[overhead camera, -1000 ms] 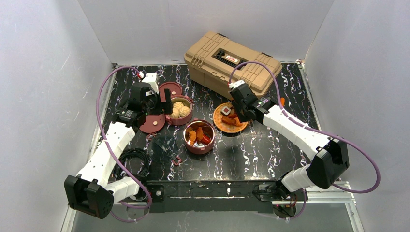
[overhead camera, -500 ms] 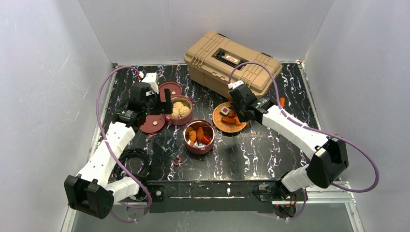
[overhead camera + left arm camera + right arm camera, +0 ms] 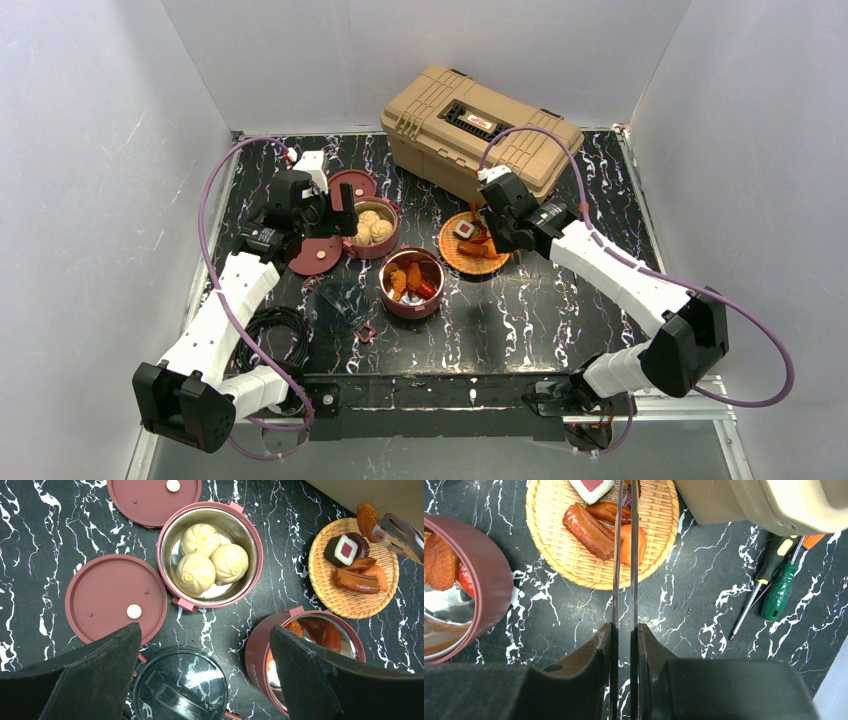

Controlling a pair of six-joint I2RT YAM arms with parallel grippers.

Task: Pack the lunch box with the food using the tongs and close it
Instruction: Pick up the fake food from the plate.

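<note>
While the tongs (image 3: 616, 580) are clamped in the right claw (image 3: 624, 635), their arms squeezed over an orange chunk (image 3: 641, 542) on the woven plate (image 3: 546, 525), and the left claw (image 3: 205, 632) is held wide open above the lunch box bowls (image 3: 256, 555), the chunk could be flicked off by a glancing pinch.

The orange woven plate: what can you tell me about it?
The woven plate is round, shallow, orange wicker-like, lying flat on the black marbled table near the tan toolbox. It carries a brown sausage, a dark roll slice with a red-and-white centre and orange pieces. Thin tongs reach over it.
</note>
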